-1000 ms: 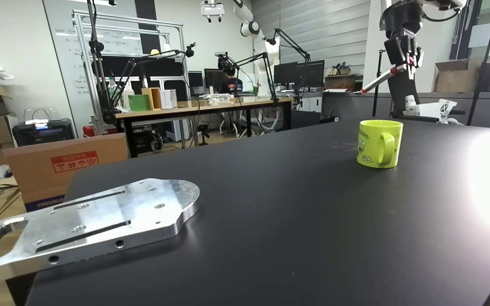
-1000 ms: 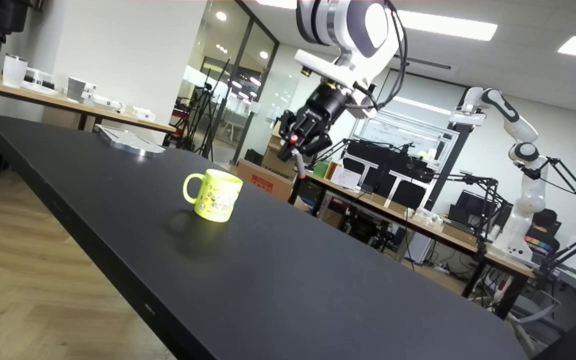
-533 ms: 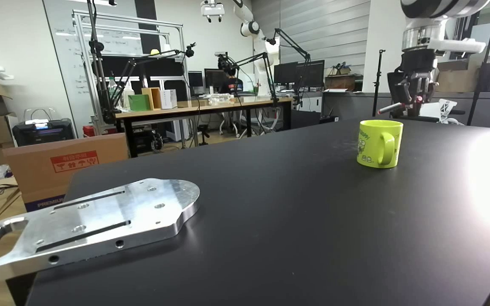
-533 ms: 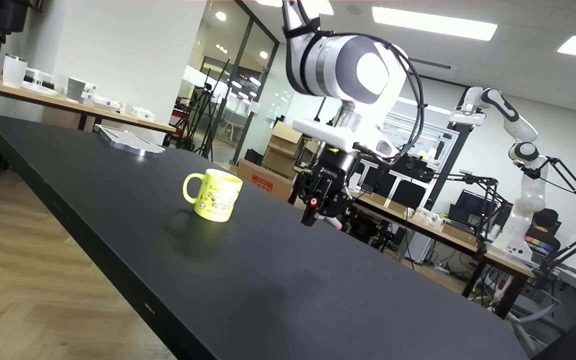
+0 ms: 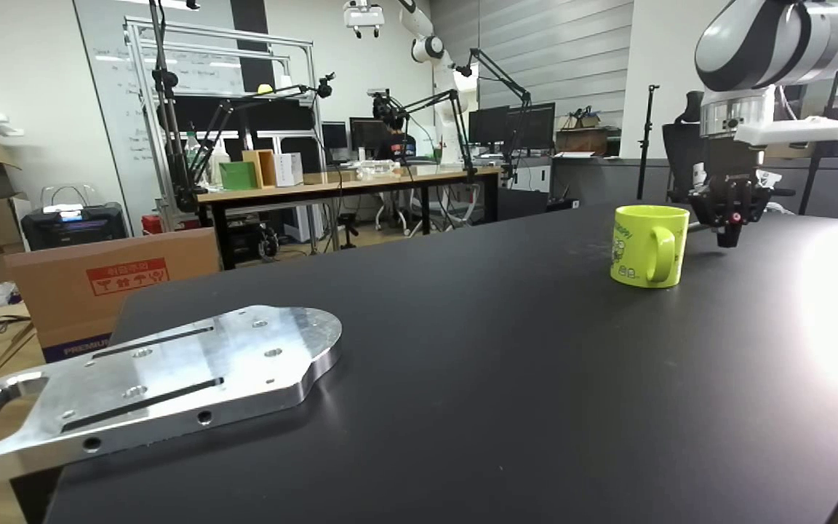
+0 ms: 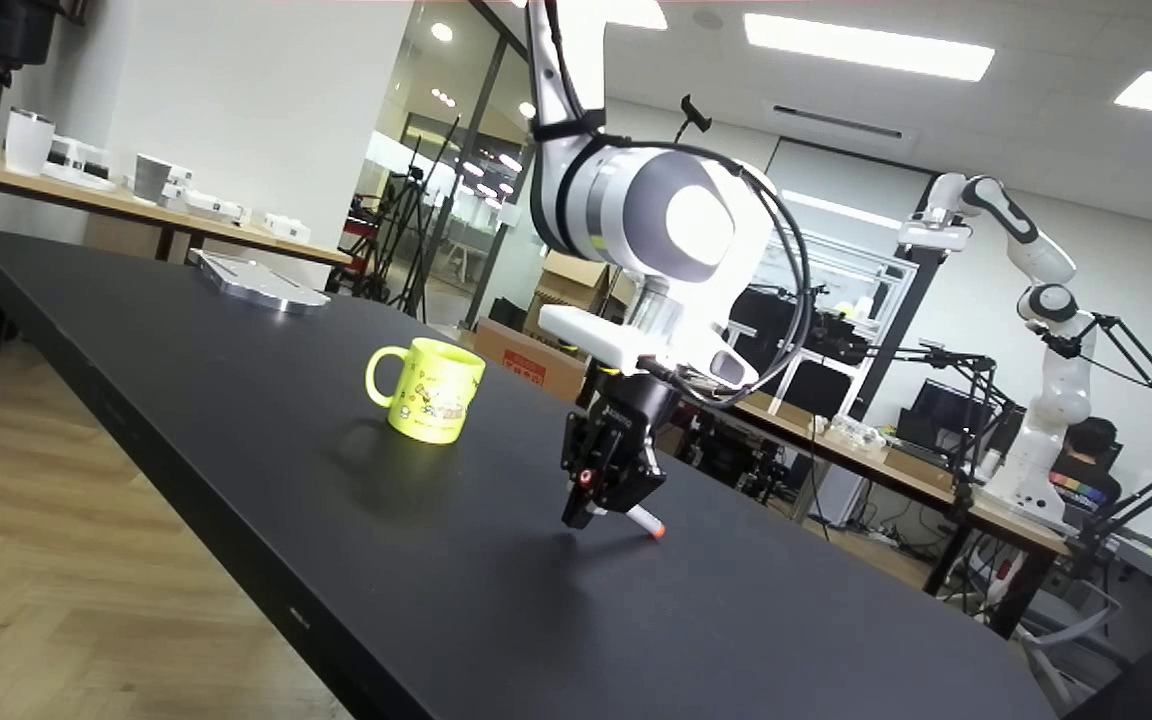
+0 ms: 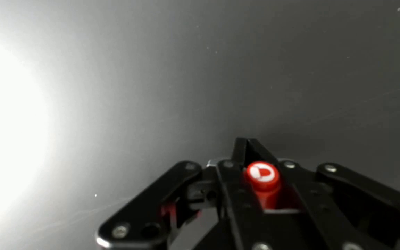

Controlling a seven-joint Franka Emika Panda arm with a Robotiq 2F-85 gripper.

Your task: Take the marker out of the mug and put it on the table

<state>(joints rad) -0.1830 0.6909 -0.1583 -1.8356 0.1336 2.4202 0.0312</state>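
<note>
The yellow-green mug (image 5: 630,251) stands upright on the black table (image 5: 463,386); it also shows in an exterior view (image 6: 441,395). My gripper (image 6: 576,520) points down beside the mug, low over the table. It is shut on the marker (image 6: 647,521), which slants out of the jaws with its reddish tip low at the tabletop. I cannot tell if the tip touches. In the wrist view the marker's red end (image 7: 263,175) sits between the fingers, and the tips of the gripper (image 7: 247,140) nearly meet. The gripper also shows right of the mug in an exterior view (image 5: 729,236).
A silvery metal plate (image 5: 201,364) lies at the table's end, far from the gripper. The table's long edge (image 6: 196,500) runs past the mug. Cardboard boxes (image 5: 113,291) and a wooden desk (image 5: 361,182) stand beyond the table.
The gripper has come down from well above the table to just over it, turning to point downward, with the marker still in its jaws. The mug has not moved.
</note>
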